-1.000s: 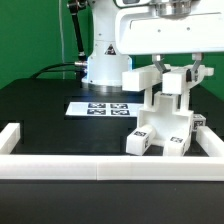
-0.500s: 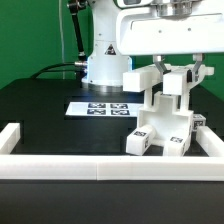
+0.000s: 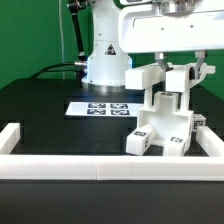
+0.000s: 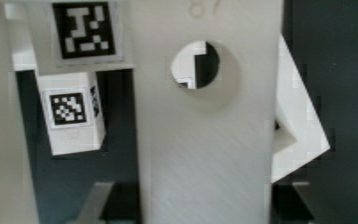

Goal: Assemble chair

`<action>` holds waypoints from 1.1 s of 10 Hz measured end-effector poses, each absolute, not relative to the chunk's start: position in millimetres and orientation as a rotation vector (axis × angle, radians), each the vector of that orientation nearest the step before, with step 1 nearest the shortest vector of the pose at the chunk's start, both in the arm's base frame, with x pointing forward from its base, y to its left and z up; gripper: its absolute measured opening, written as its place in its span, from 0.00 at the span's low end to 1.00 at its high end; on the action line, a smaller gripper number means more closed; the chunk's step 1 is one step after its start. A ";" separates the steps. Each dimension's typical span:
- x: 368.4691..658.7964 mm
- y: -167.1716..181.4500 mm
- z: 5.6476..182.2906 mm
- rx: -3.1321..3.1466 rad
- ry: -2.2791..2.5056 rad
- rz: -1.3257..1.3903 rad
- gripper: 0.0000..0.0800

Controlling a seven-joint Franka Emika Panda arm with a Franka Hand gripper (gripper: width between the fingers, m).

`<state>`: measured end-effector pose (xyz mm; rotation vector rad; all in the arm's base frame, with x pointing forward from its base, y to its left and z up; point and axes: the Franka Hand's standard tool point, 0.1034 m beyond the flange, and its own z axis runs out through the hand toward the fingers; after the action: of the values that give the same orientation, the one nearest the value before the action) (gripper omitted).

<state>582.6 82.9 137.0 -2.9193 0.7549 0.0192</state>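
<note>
Centrally on the black bench (image 3: 40,110) lies the marker board (image 3: 100,108). To the exterior view's right of it, nearer the front, stands the partly built chair (image 3: 158,118). The hand (image 3: 180,82), partly closed, pinches its upright top piece from above.

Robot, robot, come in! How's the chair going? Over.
End effector shut on the chair, upper panel. Partly built, standing on table. Marker board lies apart, exterior view's left.

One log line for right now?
pincer: shut on chair | chair: partly built, at exterior view's right | marker board: flat on table
</note>
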 end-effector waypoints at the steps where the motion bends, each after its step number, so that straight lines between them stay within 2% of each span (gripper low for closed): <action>1: 582.1 84.6 136.3 -2.921 0.751 0.021 0.36; 11: 575.4 81.8 128.7 -2.927 0.754 0.031 0.36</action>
<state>575.4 81.8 128.7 -2.9273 0.7542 0.0306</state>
